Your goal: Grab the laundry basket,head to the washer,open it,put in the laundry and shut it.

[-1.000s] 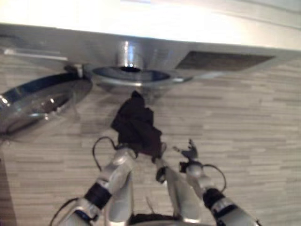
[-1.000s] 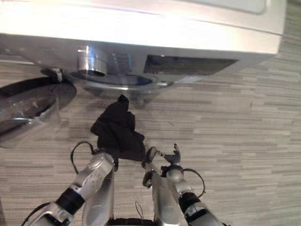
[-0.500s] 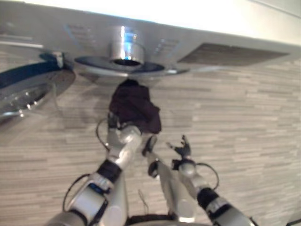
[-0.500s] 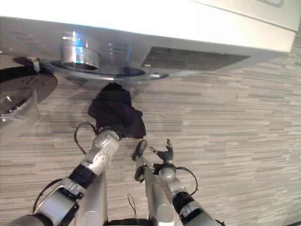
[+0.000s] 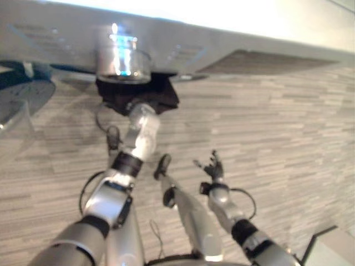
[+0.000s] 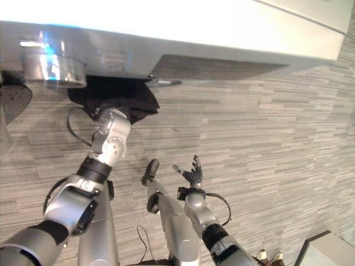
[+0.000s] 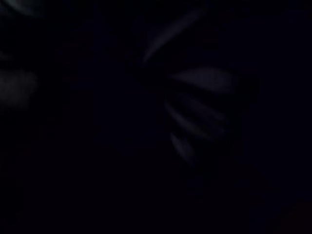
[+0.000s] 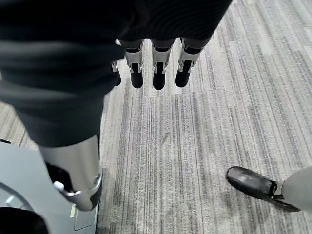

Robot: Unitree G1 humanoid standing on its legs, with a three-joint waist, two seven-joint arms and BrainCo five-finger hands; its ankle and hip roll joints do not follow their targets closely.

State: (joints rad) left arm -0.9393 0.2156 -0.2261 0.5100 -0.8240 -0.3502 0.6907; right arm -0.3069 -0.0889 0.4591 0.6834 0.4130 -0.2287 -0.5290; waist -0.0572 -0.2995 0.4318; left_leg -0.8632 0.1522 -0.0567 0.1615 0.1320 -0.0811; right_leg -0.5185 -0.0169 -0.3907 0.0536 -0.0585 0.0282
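Covering left hand point(image 6: 108, 123): dark laundry point(image 6: 113, 94) at washer point(image 6: 166, 33) mouth

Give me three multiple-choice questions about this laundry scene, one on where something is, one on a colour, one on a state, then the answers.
1. Where is the dark cloth garment?
A. at the washer's round opening
B. on the floor by the right hand
C. on top of the washer

2. What colour is the garment?
A. white
B. black
C. red

3. How is the right hand?
A. clenched on cloth
B. open, holding nothing
C. pressing the washer

Answers: A, it bunches under the white washer front, ahead of the left arm; B, it reads black; C is wrong, B, fingers spread over floor.
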